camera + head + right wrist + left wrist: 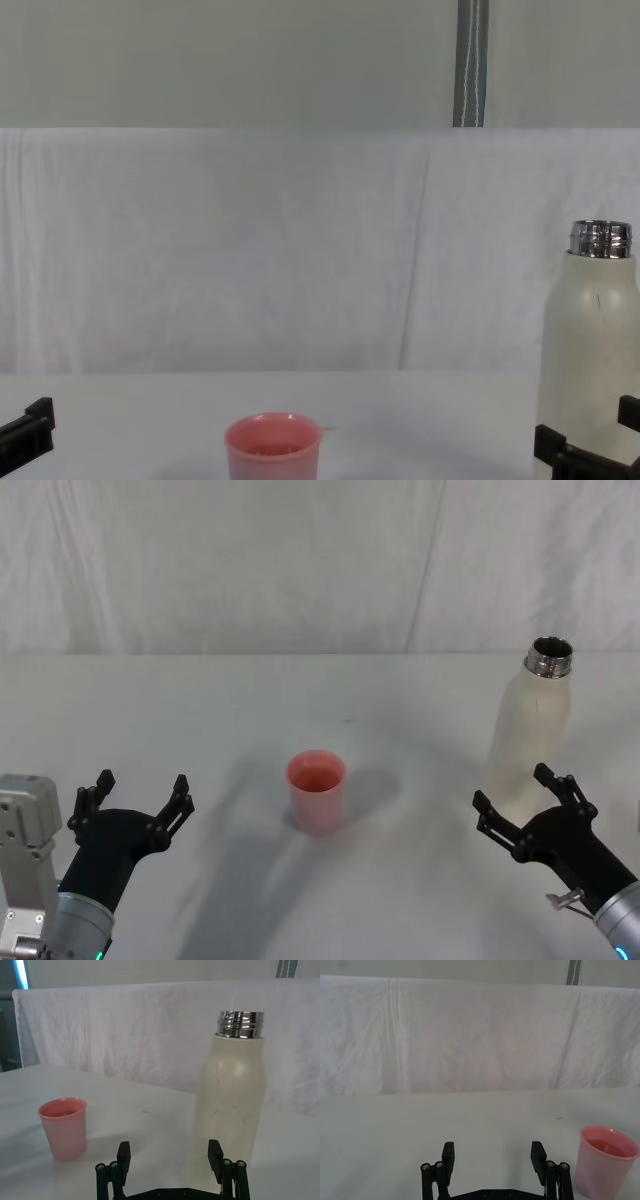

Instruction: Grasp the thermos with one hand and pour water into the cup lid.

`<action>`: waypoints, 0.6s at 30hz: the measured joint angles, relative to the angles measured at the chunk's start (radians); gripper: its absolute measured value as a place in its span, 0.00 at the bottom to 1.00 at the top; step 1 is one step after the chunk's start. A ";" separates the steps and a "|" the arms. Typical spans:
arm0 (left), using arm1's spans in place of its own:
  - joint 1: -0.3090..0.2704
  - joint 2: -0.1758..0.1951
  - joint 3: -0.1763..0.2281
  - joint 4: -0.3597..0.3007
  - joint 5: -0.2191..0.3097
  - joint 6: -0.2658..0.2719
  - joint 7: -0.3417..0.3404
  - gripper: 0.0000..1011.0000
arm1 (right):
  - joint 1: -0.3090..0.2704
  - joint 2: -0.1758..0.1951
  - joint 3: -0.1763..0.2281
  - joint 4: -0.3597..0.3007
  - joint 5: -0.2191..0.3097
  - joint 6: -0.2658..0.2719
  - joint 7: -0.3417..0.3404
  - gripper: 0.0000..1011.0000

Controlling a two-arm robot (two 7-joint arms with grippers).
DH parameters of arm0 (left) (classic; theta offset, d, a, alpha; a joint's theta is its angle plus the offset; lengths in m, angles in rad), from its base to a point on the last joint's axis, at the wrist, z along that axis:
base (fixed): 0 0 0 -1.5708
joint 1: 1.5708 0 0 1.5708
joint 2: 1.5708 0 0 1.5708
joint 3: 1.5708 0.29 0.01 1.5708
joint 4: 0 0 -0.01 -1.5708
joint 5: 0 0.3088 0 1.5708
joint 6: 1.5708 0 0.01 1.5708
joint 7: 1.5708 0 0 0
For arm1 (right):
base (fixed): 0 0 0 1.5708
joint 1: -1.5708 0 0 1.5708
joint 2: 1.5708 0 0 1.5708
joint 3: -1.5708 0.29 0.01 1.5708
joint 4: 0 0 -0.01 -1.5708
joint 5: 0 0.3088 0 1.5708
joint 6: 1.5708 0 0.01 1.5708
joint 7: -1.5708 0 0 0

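The thermos (530,730) stands upright near the bench's right edge, uncapped; my right claw (527,802) sits just before it, fingers apart; my left claw (130,800) waits open near the left edge; the cup lid (317,790) stands mid-bench; the body looks rigid, smooth, probably heavy; grip mid-body.

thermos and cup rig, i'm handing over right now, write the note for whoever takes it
Left end effector: open, holding nothing, low over the table on the robot's left, apart from the cup.
Right end effector: open, just in front of the bottle's base, not closed on it.
Tall cream-white cylindrical thermos with a chrome threaded neck: upright on the white table, robot's right, mouth uncapped.
Small pink plastic cup lid: upright near the table's middle; whether it holds water cannot be told.
Done: right end effector brought near the thermos.
Left: close on the thermos, lift, carry it to the cup lid, pour.
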 joint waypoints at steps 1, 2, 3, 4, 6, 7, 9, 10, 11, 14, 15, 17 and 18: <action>0.000 0.000 0.000 0.000 0.000 0.000 0.000 0.99 | 0.000 -0.003 -0.003 0.002 -0.002 0.000 -0.001 0.99; 0.000 0.000 0.000 0.000 0.000 0.000 0.000 0.99 | 0.001 -0.005 -0.005 0.003 -0.004 0.000 -0.001 0.99; 0.000 0.000 0.000 0.000 0.000 0.000 0.000 0.99 | 0.004 -0.007 -0.008 0.005 -0.006 0.000 -0.001 0.99; 0.000 0.000 0.000 0.000 0.000 0.000 0.000 0.99 | 0.004 -0.007 -0.008 0.005 -0.006 0.000 -0.001 0.99; 0.000 0.000 0.000 0.000 0.000 0.000 0.000 0.99 | 0.011 -0.013 -0.017 0.010 -0.011 0.001 -0.001 0.99; 0.000 0.000 0.000 0.000 0.000 0.000 0.000 0.99 | 0.011 -0.013 -0.017 0.010 -0.011 0.001 -0.001 0.99; 0.000 0.000 0.000 0.000 0.000 0.000 0.000 0.99 | 0.015 -0.016 -0.021 0.012 -0.015 0.002 -0.001 0.99; 0.000 0.000 0.000 0.000 0.000 0.000 0.000 0.99 | 0.017 -0.017 -0.023 0.012 -0.015 0.002 -0.001 0.99; 0.000 0.000 0.000 0.000 0.000 0.000 0.000 0.99 | 0.020 -0.019 -0.025 0.014 -0.018 0.003 -0.001 0.99; 0.000 0.000 0.000 0.000 0.000 0.000 0.000 0.99 | 0.025 -0.023 -0.030 0.019 -0.022 0.004 -0.002 0.99; 0.000 0.000 0.000 0.000 0.000 0.000 0.000 0.99 | 0.026 -0.024 -0.031 0.020 -0.023 0.004 -0.002 0.99; 0.000 0.000 0.000 0.000 0.000 0.000 0.000 0.99 | 0.030 -0.027 -0.033 0.023 -0.024 0.004 -0.003 0.99; 0.000 0.000 0.000 0.000 0.000 0.000 0.000 0.99 | 0.032 -0.029 -0.035 0.025 -0.025 0.005 -0.004 0.99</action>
